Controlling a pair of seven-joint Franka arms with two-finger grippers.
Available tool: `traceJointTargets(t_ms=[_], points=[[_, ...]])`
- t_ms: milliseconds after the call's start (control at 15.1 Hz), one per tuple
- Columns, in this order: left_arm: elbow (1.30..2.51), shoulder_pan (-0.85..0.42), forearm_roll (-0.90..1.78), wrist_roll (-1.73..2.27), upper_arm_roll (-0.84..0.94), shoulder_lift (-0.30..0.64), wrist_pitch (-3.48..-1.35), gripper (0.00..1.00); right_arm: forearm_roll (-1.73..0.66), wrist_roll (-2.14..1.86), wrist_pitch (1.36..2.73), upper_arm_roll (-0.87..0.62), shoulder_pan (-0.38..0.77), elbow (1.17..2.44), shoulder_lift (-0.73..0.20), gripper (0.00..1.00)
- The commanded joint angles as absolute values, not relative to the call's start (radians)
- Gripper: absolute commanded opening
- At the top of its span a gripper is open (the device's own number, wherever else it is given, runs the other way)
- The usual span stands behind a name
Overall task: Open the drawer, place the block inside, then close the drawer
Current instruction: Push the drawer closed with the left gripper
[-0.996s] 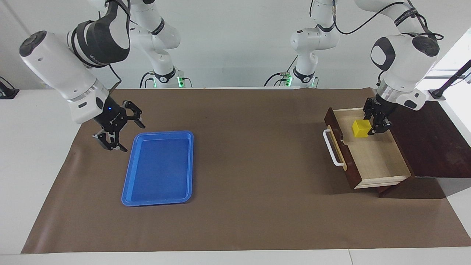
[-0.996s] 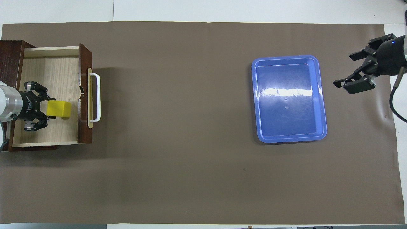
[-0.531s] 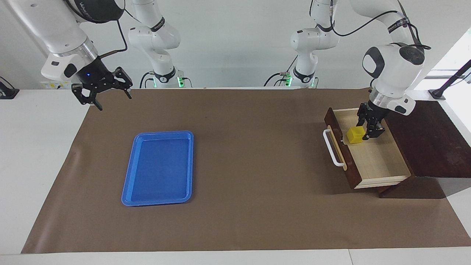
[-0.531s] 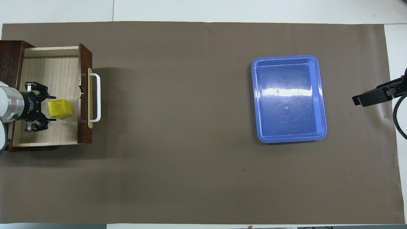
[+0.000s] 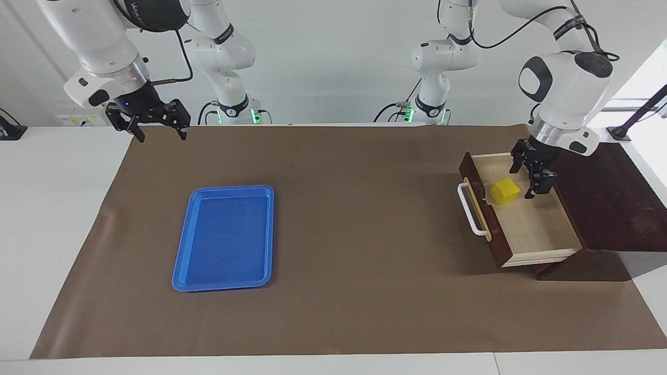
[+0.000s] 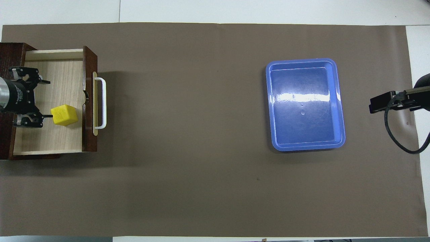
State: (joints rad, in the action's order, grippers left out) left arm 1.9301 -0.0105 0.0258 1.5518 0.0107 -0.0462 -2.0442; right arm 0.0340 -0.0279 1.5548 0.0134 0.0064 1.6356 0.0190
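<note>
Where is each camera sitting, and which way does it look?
Facing view: high across the table, looking at the robots; both arms show in part, left gripper over the open drawer.
Overhead view: above the robots, looking down; only the left gripper and right gripper show.
Both share the yellow block and blue tray.

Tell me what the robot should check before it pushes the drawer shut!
1. Block in the drawer: ok. The block sits on the drawer floor.
2. Block let go: ok. The left claw is open, and the block sits apart from it.
3. Left claw clear of the drawer: not ok. It hangs over the drawer's inside.
4. Handle free: ok. Nothing touches the white handle.
5. Right claw out of the way: ok. The right claw waits over the table edge, away from the blue tray.
</note>
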Motion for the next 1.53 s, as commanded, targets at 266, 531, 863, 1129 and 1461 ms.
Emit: traceJointTargets(t_ms=[266, 531, 863, 1129, 1461], points=[[1.888, -0.186, -0.090, 1.723, 0.002, 0.094, -2.037, 1.00, 0.011, -0.005, 1.609, 0.014, -0.003, 1.683, 0.017, 1.00], [1.898, -0.173, -0.123, 1.730, 0.002, 0.113, -2.039, 1.00, -0.014, -0.008, 1.629, 0.015, -0.008, 1.687, 0.017, 1.00], [1.887, -0.124, -0.198, 1.729, -0.006, 0.117, -2.043, 1.00, -0.006, -0.024, 1.634, 0.015, -0.011, 1.681, 0.017, 1.00], [1.887, -0.023, -0.238, 1.723, -0.006, 0.117, -2.048, 1.00, -0.006, -0.037, 1.632, 0.015, -0.009, 1.683, 0.018, 1.00], [1.887, 0.058, -0.239, 1.700, -0.005, 0.123, -2.100, 1.00, -0.006, -0.034, 1.626, 0.015, -0.009, 1.683, 0.021, 1.00]])
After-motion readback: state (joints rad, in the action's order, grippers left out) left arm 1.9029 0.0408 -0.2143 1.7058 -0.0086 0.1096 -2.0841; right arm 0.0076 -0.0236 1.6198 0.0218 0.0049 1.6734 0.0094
